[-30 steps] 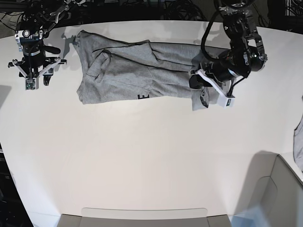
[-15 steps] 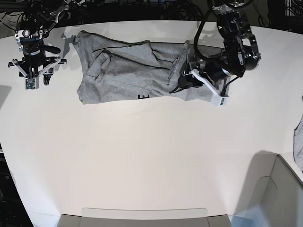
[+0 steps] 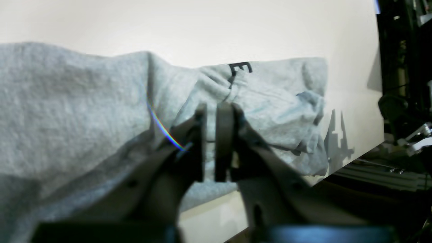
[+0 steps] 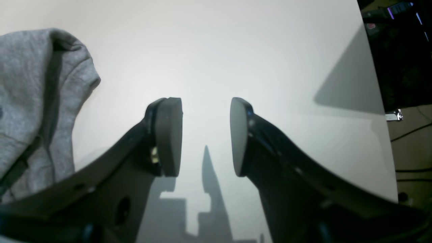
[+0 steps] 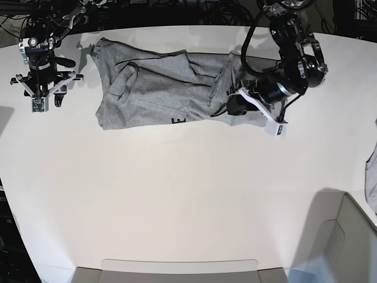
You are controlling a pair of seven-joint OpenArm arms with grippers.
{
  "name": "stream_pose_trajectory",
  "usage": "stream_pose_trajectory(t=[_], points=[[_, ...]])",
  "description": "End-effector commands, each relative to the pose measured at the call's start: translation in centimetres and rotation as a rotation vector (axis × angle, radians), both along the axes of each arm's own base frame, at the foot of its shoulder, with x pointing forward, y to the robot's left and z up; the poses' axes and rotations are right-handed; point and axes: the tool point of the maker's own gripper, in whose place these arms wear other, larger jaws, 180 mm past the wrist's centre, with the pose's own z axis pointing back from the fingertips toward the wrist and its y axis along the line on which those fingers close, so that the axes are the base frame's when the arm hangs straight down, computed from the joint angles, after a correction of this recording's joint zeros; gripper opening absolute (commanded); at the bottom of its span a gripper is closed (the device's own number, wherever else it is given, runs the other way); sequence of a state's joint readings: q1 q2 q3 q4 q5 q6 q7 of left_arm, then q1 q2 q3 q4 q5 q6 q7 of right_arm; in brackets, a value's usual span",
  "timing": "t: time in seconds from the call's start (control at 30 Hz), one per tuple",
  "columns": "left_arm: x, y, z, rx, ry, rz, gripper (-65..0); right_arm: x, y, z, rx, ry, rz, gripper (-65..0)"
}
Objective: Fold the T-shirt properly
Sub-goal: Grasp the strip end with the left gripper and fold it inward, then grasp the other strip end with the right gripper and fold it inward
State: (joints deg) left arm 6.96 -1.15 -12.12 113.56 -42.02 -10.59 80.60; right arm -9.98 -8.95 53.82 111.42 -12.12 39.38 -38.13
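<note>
Two claws (image 5: 227, 106) (image 4: 206, 135), one grey T-shirt (image 5: 153, 88).

Left gripper (image 3: 210, 141) fingers (image 3: 199, 145) blurred; T-shirt (image 3: 67, 111) cut off at frame's left edge.

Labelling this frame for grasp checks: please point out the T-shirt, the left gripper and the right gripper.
T-shirt (image 5: 156, 97): base view, flat middle of the grey cloth.
Left gripper (image 3: 210, 141): left wrist view, the narrow gap between its fingertips.
Right gripper (image 4: 206, 135): right wrist view, midway between the open pads.

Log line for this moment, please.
left tool: nearly shut at folded end of heather-grey cotton T-shirt, grip unclear | right tool: open, empty, over white table | fold: unfinished
</note>
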Motion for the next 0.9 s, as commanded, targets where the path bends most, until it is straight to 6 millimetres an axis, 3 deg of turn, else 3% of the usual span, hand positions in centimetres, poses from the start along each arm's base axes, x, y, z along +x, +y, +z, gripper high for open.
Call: stream_pose_trajectory(t=[0.0, 0.2, 0.3, 0.53, 0.7, 0.87], points=[[0.4, 0.1, 0.2, -0.009, -0.010, 0.008, -64.8, 0.7, 0.1, 1.2, -0.010, -0.047, 0.021, -41.2], [-0.6, 3.8, -1.7, 0.011, 0.046, 0.116, -65.0, 0.7, 0.1, 1.3, -0.012, -0.048, 0.022, -41.2], [-0.8, 4.5, -2.2, 0.029, 0.064, 0.114, -65.0, 0.7, 0.1, 1.3, -0.012, -0.048, 0.022, -41.2], [-1.9, 0.0, -6.0, -0.009, 0.188, -0.045, -65.0, 1.7, 2.1, 1.0, 0.001, -0.046, 0.084, -41.2], [-0.9, -3.7, -5.1, -0.030, 0.155, -0.156, -65.0, 2.4, 3.2, 1.2, 0.009, -0.055, 0.119, -41.3], [-0.2, -4.6, -4.4, -0.030, 0.132, -0.190, -65.0, 3.5, 5.7, 1.2, 0.027, -0.061, 0.192, -41.3]])
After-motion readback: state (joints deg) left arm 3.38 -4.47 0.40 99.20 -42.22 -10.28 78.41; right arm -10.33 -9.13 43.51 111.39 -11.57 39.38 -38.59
